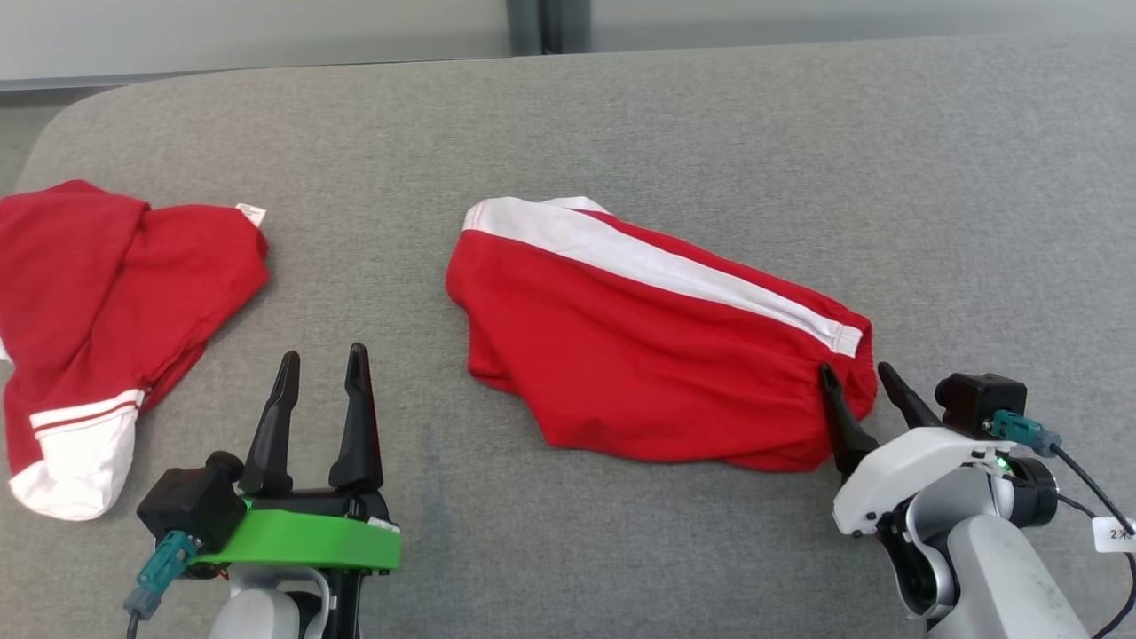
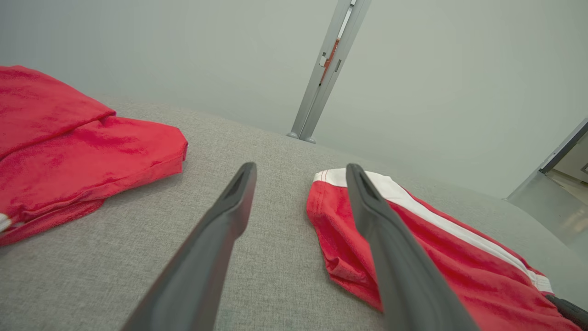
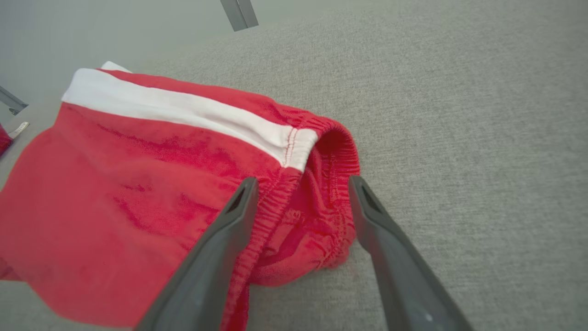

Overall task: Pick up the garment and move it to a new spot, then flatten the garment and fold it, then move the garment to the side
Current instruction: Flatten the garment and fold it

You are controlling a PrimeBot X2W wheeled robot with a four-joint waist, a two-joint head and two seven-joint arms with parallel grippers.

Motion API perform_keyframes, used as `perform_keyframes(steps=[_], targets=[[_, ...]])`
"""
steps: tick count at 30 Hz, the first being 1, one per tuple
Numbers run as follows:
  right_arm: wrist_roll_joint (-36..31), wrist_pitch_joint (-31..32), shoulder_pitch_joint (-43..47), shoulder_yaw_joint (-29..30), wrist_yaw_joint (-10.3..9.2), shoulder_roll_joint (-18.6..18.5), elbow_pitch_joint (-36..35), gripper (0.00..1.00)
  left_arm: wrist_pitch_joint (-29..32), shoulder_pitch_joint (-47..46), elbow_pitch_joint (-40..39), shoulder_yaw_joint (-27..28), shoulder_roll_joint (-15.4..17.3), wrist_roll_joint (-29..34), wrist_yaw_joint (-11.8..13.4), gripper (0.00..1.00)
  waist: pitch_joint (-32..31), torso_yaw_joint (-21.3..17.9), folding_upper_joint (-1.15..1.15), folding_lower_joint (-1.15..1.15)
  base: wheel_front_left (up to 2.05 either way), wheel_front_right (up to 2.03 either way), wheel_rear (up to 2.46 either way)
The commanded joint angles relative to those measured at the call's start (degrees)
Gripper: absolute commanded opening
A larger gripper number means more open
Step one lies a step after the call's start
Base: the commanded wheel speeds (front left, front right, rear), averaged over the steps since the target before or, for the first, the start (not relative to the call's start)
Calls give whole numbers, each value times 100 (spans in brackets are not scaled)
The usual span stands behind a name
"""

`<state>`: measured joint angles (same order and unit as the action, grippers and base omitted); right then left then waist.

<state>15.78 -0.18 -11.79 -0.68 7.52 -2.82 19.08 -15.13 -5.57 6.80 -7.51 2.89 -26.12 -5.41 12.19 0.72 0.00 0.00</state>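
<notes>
The garment (image 1: 639, 342) is a pair of red shorts with a white side stripe, lying folded in the middle of the grey surface (image 1: 710, 124). Its elastic waistband end points toward my right gripper (image 1: 856, 377), which stands open with its fingertips on either side of that waistband (image 3: 317, 193), jaws apart and not closed on the cloth. My left gripper (image 1: 321, 359) is open over bare surface, left of the shorts' leg end (image 2: 335, 216), touching nothing.
A second red garment (image 1: 98, 319) with white cuff trim lies bunched at the left edge of the surface. The grey surface's rounded far edge runs along the top, with a pale wall and a metal post (image 2: 321, 73) behind it.
</notes>
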Motion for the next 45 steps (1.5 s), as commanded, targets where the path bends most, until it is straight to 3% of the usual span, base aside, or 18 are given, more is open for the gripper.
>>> perform_keyframes(steps=[1,7,15,16,17,18,22,23,28,32,36,45], targets=[[-53,84,-76,67,-5,-15,84,100,-3,66,-35,-20,5,-65,49,100,-26,111,0,0,0,0,0],[30,513,-174,275,-5,-14,407,100,-2,76,-119,-106,4,-138,138,100,-52,238,0,0,0,0,0],[369,1125,-411,-67,-1,6,742,100,-2,55,-161,-115,4,-209,197,100,-76,274,0,0,0,0,0],[383,1193,-464,-124,-1,6,797,94,-2,49,-167,-114,4,-214,201,100,-76,272,0,0,0,0,0],[398,1258,-534,-205,-1,10,860,62,-2,42,-169,-111,4,-222,198,100,-78,271,0,0,0,0,0],[419,1296,-597,-268,-1,12,905,44,-2,34,-174,-112,4,-224,199,100,-81,272,0,0,0,0,0],[536,1402,-841,-491,-1,11,1142,15,-2,1,-188,-142,4,-247,207,100,-101,288,0,0,0,0,0],[530,1392,-903,-535,-1,8,1202,0,-2,-6,-192,-147,4,-251,211,100,-106,291,0,0,0,0,0],[486,1366,-1077,-605,-1,1,1356,0,-2,0,-222,-146,4,-252,232,100,-143,263,0,0,0,0,0],[584,1377,-1077,-645,-3,-223,1221,0,-2,12,-289,-177,4,-191,226,100,-170,171,0,0,0,0,0],[783,1458,-954,-644,-6,-604,971,0,-2,11,-394,-242,5,-125,216,100,-198,43,0,0,0,0,0],[1027,1757,-862,43,-6,-1657,547,0,-2,26,-575,-402,6,-22,239,100,-201,-237,0,0,0,0,0]])
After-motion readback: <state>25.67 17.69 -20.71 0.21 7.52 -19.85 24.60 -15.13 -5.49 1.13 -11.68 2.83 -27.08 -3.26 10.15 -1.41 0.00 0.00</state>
